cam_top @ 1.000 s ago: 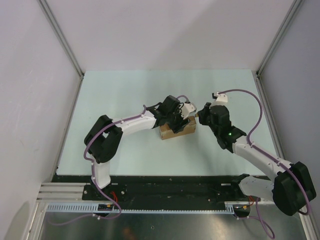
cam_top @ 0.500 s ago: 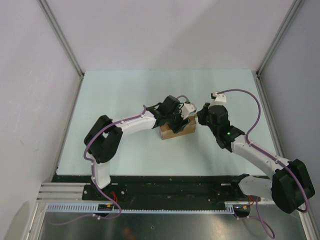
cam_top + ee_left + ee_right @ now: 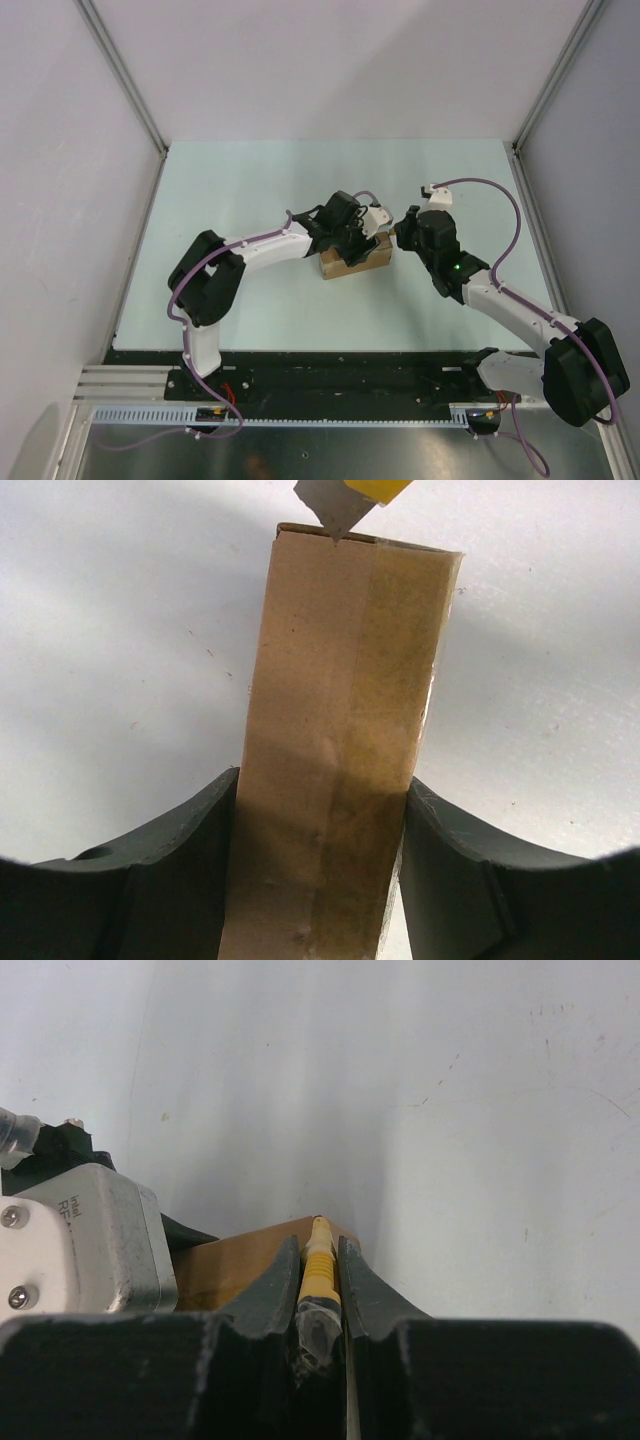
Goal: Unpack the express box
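Observation:
The express box [image 3: 352, 262] is a small brown cardboard box lying near the table's middle. My left gripper [image 3: 355, 245] is shut on it, fingers [image 3: 190, 880] on both long sides of the box [image 3: 335, 750], whose top has a taped seam. My right gripper [image 3: 398, 232] is shut on a yellow utility knife [image 3: 320, 1270]. The knife's blade tip [image 3: 335, 510] touches the far end of the box at the seam. The box also shows in the right wrist view [image 3: 235, 1265], just under the knife.
The pale table [image 3: 250, 180] is ringed by grey walls and metal posts [image 3: 125, 80]. The left arm's camera housing [image 3: 80, 1240] sits close to the left of my right gripper.
Nearly nothing: my right gripper with the knife has edged very slightly toward the box's right end. The left arm and the box have stayed still.

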